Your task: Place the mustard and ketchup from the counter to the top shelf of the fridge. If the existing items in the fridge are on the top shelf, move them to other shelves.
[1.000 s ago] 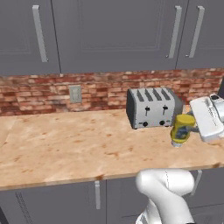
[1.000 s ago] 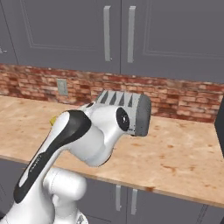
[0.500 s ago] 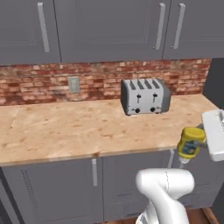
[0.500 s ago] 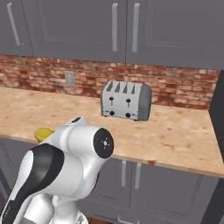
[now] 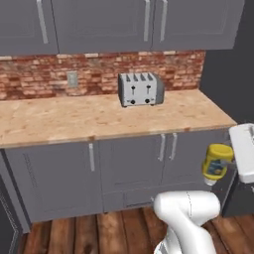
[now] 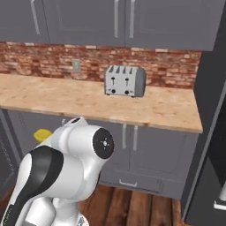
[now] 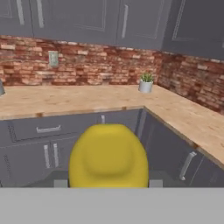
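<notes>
You are in the carrying leg: the base stands back from the light tan wood-grain counter (image 5: 99, 119), which runs under grey wall cabinets (image 5: 124, 25) and a red brick backsplash (image 5: 99, 74). At the right edge of the right base view rises the tall dark grey fridge (image 6: 212, 132); its inside is not visible, so you cannot judge the shelves yet. A silver four-slot toaster (image 5: 141, 89) sits at the back of the counter. In the hand view a small potted plant (image 7: 146, 82) stands in the far counter corner.

The small squat yellow mustard squeeze bottle (image 5: 217, 162) hangs off the counter, in the air in front of the grey base cabinets, carried by the gripper (image 5: 237, 166); in the hand view its yellow body sits right between the fingers, which are spread wide around it. The red ketchup bottle is not something you can locate from here.

Next, I judge, you need to bring the base round to the fridge and check the top shelf before setting the mustard down.
</notes>
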Robot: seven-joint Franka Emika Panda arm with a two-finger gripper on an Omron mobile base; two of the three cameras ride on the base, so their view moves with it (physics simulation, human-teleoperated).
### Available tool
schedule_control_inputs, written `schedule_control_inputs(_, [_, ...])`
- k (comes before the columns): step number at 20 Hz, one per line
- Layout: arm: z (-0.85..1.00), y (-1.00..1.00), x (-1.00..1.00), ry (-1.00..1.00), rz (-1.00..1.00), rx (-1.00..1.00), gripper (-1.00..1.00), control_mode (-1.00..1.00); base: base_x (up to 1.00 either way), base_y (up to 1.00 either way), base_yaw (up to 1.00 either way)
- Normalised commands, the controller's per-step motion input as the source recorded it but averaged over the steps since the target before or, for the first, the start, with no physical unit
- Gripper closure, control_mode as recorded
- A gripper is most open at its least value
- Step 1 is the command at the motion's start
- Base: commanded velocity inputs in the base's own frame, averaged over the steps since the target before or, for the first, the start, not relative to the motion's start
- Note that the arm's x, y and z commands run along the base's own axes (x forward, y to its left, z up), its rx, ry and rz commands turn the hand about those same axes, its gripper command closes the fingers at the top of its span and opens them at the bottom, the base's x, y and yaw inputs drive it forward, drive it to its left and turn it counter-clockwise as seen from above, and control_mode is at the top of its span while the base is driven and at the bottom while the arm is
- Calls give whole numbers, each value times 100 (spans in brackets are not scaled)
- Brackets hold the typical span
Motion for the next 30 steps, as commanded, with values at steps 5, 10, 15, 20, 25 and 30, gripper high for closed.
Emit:
schedule_control_inputs(5, [0, 0, 0, 0, 0, 0, 100, 100, -100, -100, -17])
schedule_control_inputs(10, [0, 0, 0, 0, 0, 0, 100, 100, -23, -100, -24])
schedule_control_inputs(15, [0, 0, 0, 0, 0, 0, 100, 100, 46, -100, -7])
schedule_control_inputs(20, [0, 0, 0, 0, 0, 0, 100, 100, 67, -100, 2])
schedule_control_inputs(25, [0, 0, 0, 0, 0, 0, 100, 100, 44, -100, 22])
schedule_control_inputs(30, [0, 0, 0, 0, 0, 0, 100, 100, 40, -65, 15])
